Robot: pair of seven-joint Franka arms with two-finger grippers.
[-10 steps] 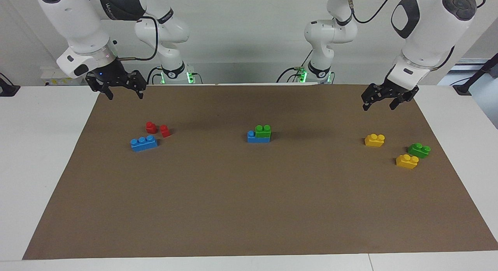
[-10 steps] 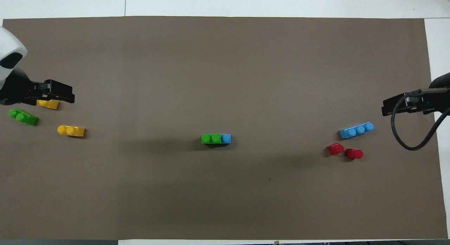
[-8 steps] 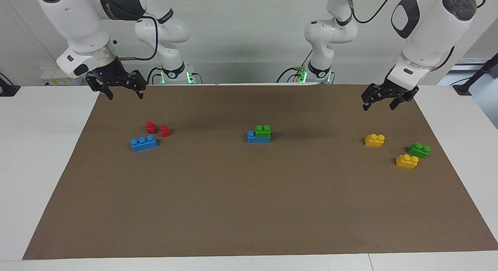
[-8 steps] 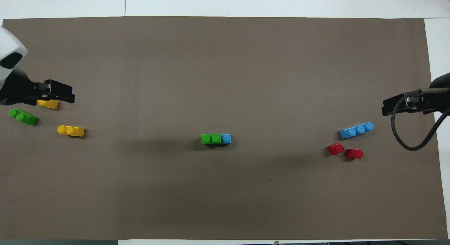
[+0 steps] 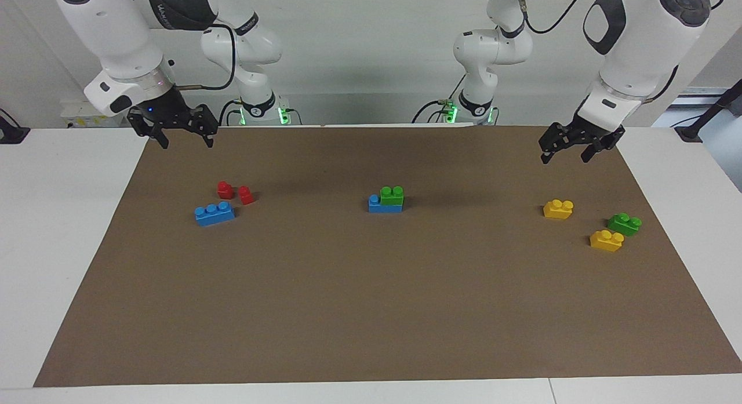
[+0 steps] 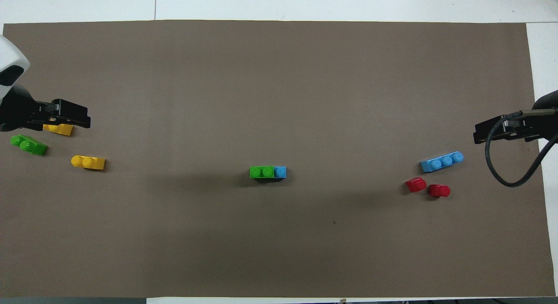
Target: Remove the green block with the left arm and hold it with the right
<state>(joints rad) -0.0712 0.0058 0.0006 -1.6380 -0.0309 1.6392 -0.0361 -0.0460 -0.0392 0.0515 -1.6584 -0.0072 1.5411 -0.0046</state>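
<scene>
A green block (image 5: 392, 195) with two studs sits on one end of a blue brick (image 5: 375, 206) in the middle of the brown mat; it also shows in the overhead view (image 6: 261, 172). A second green block (image 5: 624, 224) lies loose at the left arm's end. My left gripper (image 5: 565, 155) hangs open and empty in the air over the mat at that end, and in the overhead view (image 6: 65, 118) it covers part of a yellow brick. My right gripper (image 5: 186, 142) hangs open and empty over the mat's edge at the right arm's end.
Two yellow bricks (image 5: 558, 208) (image 5: 606, 240) lie by the loose green block. A blue three-stud brick (image 5: 214, 213) and two small red pieces (image 5: 225, 189) (image 5: 246, 195) lie at the right arm's end. The brown mat (image 5: 371, 311) covers most of the white table.
My left gripper has shifted very slightly up and toward its own end of the table. The right arm and all the bricks have not moved.
</scene>
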